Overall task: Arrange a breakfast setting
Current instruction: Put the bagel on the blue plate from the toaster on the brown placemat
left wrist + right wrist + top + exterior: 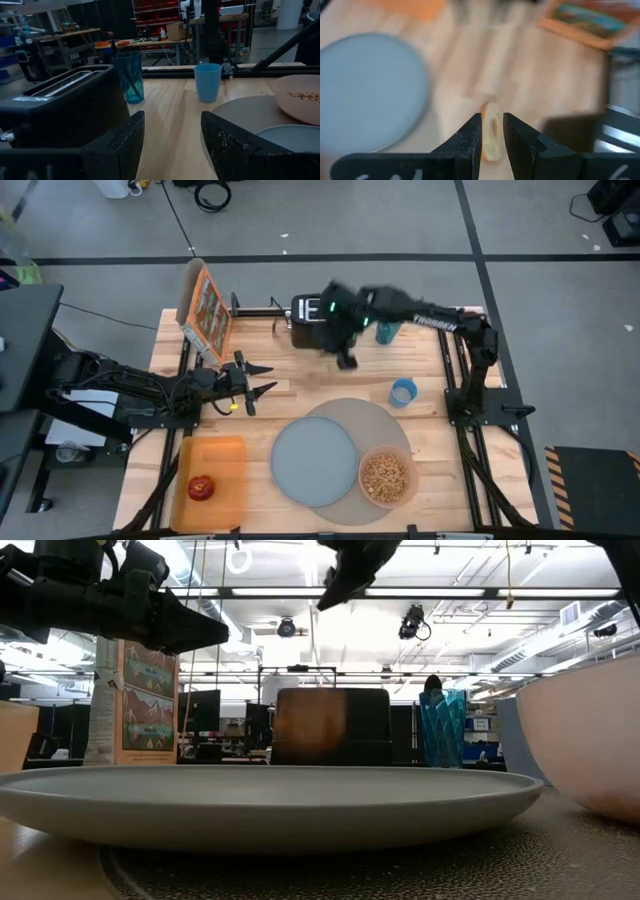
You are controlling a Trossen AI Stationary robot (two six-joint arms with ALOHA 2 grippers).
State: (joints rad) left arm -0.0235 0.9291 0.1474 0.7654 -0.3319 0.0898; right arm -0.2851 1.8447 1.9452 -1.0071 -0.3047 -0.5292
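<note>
Wooden table (320, 375), workshop behind. My right gripper (492, 131) is clamped on a bagel slice (492, 134), aloft near the toaster (310, 322); the plate (314, 462) waits on the mat (385, 420). Thin pinch, so it could slip mid-carry. Left gripper (170, 135) spread, empty, beside the tray (228, 470).

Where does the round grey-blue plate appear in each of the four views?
High view: grey-blue plate at bottom centre, on the big round grey mat.
Low view: fills the foreground.
Left wrist view: only an edge, next to the translucent pink bowl.
Right wrist view: the big disc on the wooden table.
Shared landmark: the pink bowl, in all but the right wrist view.
</note>
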